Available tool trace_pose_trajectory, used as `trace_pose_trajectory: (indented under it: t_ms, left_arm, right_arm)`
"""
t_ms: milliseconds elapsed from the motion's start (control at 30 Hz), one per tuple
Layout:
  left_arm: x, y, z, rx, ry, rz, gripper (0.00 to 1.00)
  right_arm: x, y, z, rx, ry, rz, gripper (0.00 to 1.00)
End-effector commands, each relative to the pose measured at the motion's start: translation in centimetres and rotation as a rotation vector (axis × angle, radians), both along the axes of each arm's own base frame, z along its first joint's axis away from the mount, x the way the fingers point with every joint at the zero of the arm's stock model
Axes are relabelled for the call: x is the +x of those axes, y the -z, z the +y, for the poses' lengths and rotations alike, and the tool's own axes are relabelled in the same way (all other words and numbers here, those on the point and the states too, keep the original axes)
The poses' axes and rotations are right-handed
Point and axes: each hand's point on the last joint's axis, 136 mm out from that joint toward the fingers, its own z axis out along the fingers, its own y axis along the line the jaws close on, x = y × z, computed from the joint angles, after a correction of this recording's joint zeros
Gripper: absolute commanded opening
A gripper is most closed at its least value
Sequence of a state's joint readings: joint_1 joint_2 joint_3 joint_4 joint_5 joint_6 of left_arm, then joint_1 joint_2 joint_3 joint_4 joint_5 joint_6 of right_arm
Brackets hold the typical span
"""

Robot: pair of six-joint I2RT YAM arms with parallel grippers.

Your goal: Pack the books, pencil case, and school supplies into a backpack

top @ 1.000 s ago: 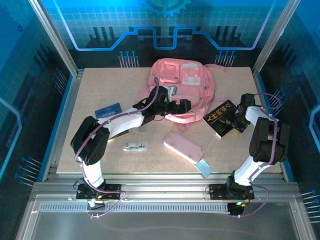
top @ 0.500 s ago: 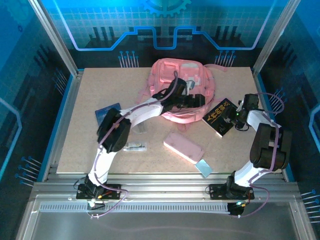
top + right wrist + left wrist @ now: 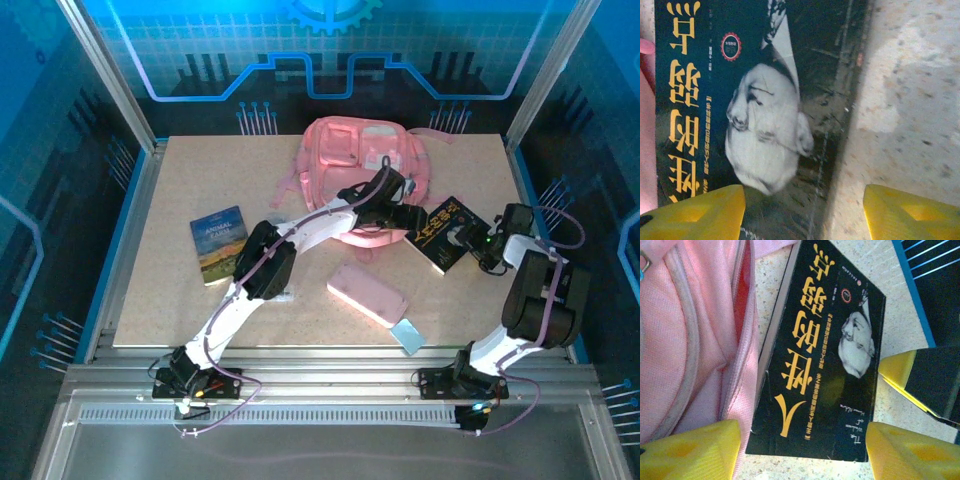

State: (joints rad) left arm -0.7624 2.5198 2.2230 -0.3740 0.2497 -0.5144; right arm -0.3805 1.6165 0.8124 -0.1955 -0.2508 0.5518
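Target item: thin black book with yellow characters and a pale portrait on the cover [image 3: 443, 232]. It lies flat on the speckled beige tabletop [image 3: 200, 180], with one long edge touching the lower right side of the large soft pink fabric backpack [image 3: 365, 165].
Book long axis: diagonal in the top view. In the left wrist view it runs away from the fingers, leaning right.
Left gripper [image 3: 800, 452]: yellow fingers spread, pinching nothing. It sits at the book's short end, one finger [image 3: 690, 452] over the backpack's edge and the other just past the book's corner.
Right gripper [image 3: 802, 215]: fingers spread, holding nothing. They straddle the book's outer long edge, one finger [image 3: 695, 212] over the cover and the other over bare table.
Nearer arm: both are at the book. By judgement, the right is placed to take the free edge and the left to span the width.
Other items: flat pink oblong pouch [image 3: 367, 293] and small pale blue rectangle [image 3: 407, 335] lie near the front of the table, not yet packed.
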Motion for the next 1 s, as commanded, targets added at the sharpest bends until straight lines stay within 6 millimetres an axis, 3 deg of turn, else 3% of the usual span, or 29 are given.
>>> trace_pose_trajectory:
  t_ms: [0, 167, 467, 767, 967]
  left_arm:
    - [-1.0, 4.8, 1.2, 0.143, 0.009, 0.066, 0.66]
    - [-1.7, 7.1, 2.0, 0.197, 0.005, 0.112, 0.62]
    - [-2.1, 7.9, 2.5, 0.211, 0.004, 0.138, 0.57]
    - [-2.2, 7.7, 2.4, 0.202, -0.001, 0.147, 0.56]
    - [-2.3, 7.6, 2.5, 0.195, -0.005, 0.152, 0.56]
  right_arm:
    - [2.1, 0.1, 1.8, 0.089, -0.057, -0.080, 0.61]
    - [3.3, -0.5, 4.2, 0.128, -0.135, -0.135, 0.54]
    - [3.8, -6.2, 6.6, 0.163, -0.208, -0.316, 0.51]
    - [3.7, -3.5, 9.3, 0.247, -0.246, -0.290, 0.50]
    - [4.4, -3.6, 10.9, 0.241, -0.297, -0.295, 0.44]
